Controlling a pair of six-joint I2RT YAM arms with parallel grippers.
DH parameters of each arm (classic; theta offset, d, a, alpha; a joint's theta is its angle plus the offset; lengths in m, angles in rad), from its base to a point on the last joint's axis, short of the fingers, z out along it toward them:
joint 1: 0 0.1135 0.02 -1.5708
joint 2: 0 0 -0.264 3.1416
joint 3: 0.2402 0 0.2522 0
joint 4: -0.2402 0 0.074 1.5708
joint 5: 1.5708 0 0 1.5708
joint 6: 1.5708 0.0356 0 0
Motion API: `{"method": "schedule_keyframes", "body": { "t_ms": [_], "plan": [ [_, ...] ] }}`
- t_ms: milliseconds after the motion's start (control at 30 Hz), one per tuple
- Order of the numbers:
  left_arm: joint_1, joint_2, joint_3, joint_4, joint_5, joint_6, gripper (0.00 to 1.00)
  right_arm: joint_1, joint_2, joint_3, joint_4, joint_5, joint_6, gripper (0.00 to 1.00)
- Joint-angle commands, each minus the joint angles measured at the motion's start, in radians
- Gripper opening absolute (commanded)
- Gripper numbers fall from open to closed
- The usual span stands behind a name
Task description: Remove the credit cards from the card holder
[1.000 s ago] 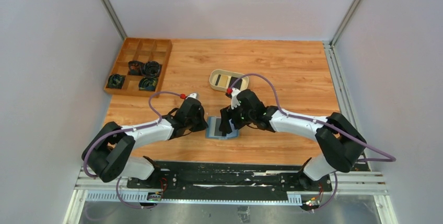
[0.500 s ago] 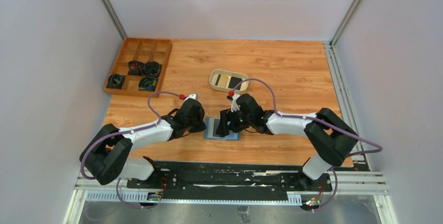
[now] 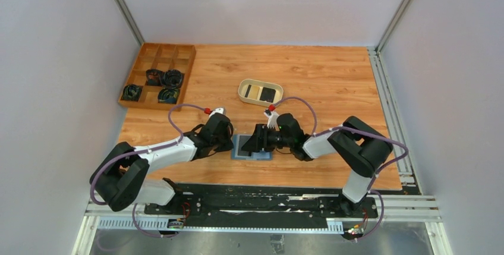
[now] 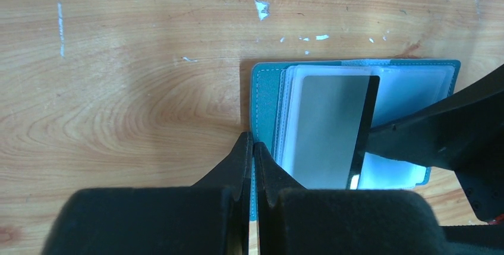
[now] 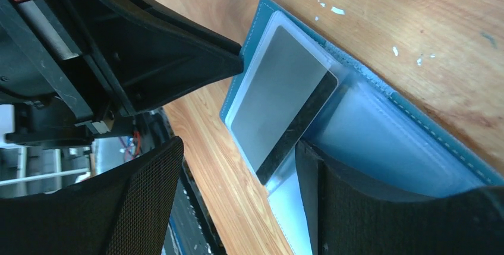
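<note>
Touching card holder [image 4: 264,100] edge | left fingers [image 4: 241,161] together | credit card [image 4: 330,127] face illegible

The top external camera looks down from above and behind the arm bases, far enough off to take in the whole desk [image 3: 333,76]. The left wrist camera faces straight down, close over the open card holder [image 4: 264,94]. The right wrist camera sits closer still, tilted low across it. All three views share the card holder.

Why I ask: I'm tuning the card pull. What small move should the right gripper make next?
Probably close on the credit card's exposed corner. The open right gripper appears to straddle it, while the shut left gripper pins the card holder's edge down.
</note>
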Motion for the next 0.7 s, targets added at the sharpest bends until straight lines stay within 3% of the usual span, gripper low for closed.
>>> {"method": "schedule_keyframes", "body": {
  "t_ms": [0, 333, 667],
  "plan": [
    [-0.013, -0.017, 0.019, -0.042, -0.043, 0.005, 0.00, -0.004, 0.102, -0.059, 0.157, -0.058, 0.129, 0.73],
    [-0.016, -0.021, 0.018, -0.049, -0.053, 0.005, 0.00, -0.005, 0.117, -0.101, 0.255, -0.059, 0.175, 0.69],
    [-0.021, -0.033, 0.013, -0.056, -0.058, 0.000, 0.00, -0.004, 0.288, -0.176, 0.780, -0.040, 0.378, 0.58]
  ]
}}
